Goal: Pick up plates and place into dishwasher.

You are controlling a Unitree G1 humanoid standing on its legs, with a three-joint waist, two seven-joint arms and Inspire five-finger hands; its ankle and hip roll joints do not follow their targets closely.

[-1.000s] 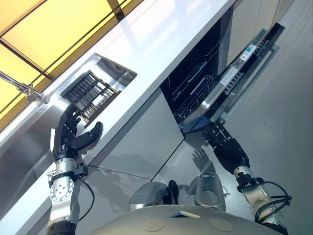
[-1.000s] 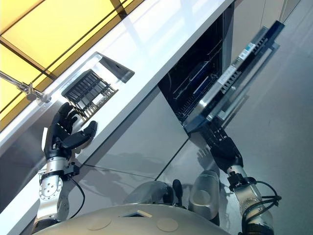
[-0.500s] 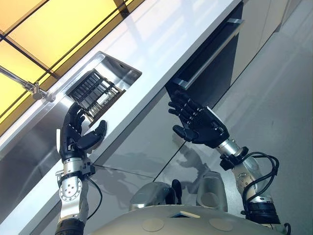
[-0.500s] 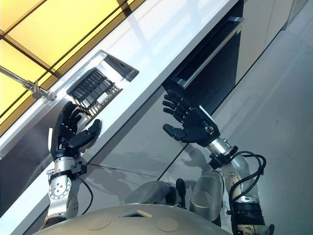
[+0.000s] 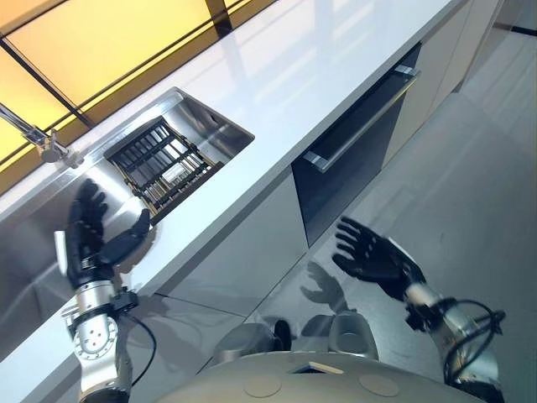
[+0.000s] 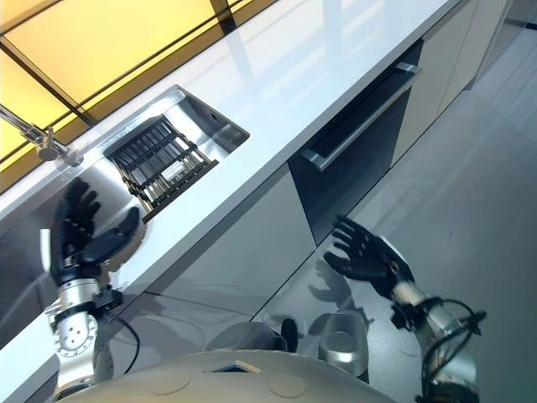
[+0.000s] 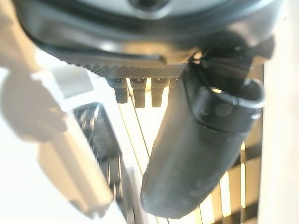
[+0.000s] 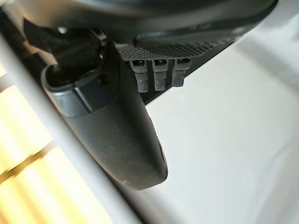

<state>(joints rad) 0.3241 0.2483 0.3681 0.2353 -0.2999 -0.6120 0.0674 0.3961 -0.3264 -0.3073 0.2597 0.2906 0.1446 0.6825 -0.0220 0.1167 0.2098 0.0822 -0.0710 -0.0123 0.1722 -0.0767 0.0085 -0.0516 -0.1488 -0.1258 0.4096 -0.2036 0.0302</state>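
The dishwasher (image 5: 357, 159) is built in under the white counter, its dark door closed with a steel bar handle (image 5: 361, 122) across the top. My right hand (image 5: 373, 256) hangs open in front of the cabinets, below the door and apart from it. My left hand (image 5: 92, 239) is raised open over the left part of the sink, holding nothing. A black dish rack (image 5: 164, 164) lies in the steel sink (image 5: 214, 126); I see no plates in it.
A tap (image 5: 38, 143) stands behind the sink at the left. The white counter (image 5: 319, 59) runs diagonally to the upper right. Grey floor (image 5: 470, 193) lies open on the right before pale cabinet fronts (image 5: 243, 252).
The dishwasher door stood open a second ago and is now closed. My right hand rose with it, then dropped away from it, fingers spread. The camera has shifted; the left hand stays raised.
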